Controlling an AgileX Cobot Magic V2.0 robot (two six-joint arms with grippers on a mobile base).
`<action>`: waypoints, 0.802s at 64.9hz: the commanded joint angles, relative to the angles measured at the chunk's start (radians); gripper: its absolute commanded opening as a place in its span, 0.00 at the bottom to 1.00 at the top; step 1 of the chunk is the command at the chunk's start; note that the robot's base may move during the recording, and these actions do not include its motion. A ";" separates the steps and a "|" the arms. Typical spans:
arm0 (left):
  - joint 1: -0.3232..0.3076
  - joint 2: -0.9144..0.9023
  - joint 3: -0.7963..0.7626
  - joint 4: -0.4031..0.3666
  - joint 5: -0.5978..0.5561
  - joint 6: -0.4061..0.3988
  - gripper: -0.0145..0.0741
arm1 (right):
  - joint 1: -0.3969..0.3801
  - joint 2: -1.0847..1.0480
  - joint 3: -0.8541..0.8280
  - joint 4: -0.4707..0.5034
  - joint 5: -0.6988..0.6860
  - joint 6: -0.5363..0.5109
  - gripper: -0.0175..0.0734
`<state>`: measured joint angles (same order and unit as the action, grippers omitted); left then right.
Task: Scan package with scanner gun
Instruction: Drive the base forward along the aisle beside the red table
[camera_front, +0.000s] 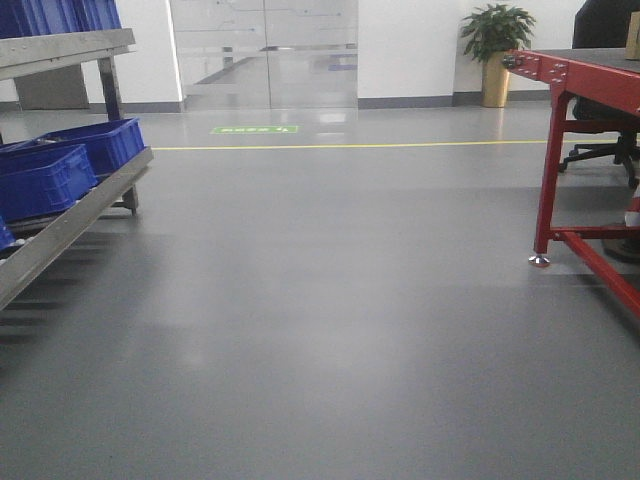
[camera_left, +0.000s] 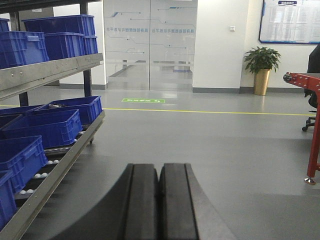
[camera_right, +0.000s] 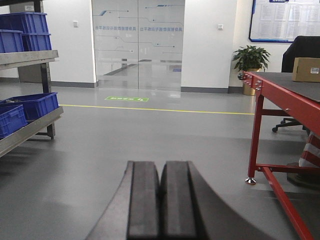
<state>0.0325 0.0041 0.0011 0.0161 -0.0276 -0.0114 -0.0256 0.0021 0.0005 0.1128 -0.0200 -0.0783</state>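
Note:
Far off on the red table (camera_right: 280, 90), at its right end, sits a tan cardboard box with a small white label, the package (camera_right: 305, 70). Only a sliver of it shows at the right edge of the front view. The scanner gun is out of view. My left gripper (camera_left: 159, 167) hangs over bare grey floor with its two black pads pressed together and nothing between them. My right gripper (camera_right: 160, 164) is likewise shut and empty over the floor, well short of the table and left of it.
A metal rack (camera_front: 75, 215) with blue crates (camera_front: 45, 180) runs along the left. The red table's legs and foot (camera_front: 540, 260) stand on the right, with an office chair (camera_front: 610, 150) behind. A potted plant (camera_front: 495, 50) and glass doors (camera_front: 265, 55) are at the back wall.

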 joint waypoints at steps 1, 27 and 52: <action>-0.007 -0.004 -0.001 -0.002 -0.015 0.002 0.04 | -0.002 -0.002 -0.001 -0.006 -0.009 0.001 0.01; -0.007 -0.004 -0.001 -0.002 -0.015 0.002 0.04 | -0.002 -0.002 -0.001 -0.006 -0.009 0.001 0.01; -0.007 -0.004 -0.001 -0.002 -0.015 0.002 0.04 | -0.002 -0.002 -0.001 -0.006 -0.009 0.001 0.01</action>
<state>0.0325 0.0041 0.0011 0.0161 -0.0276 -0.0114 -0.0256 0.0021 0.0005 0.1128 -0.0200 -0.0783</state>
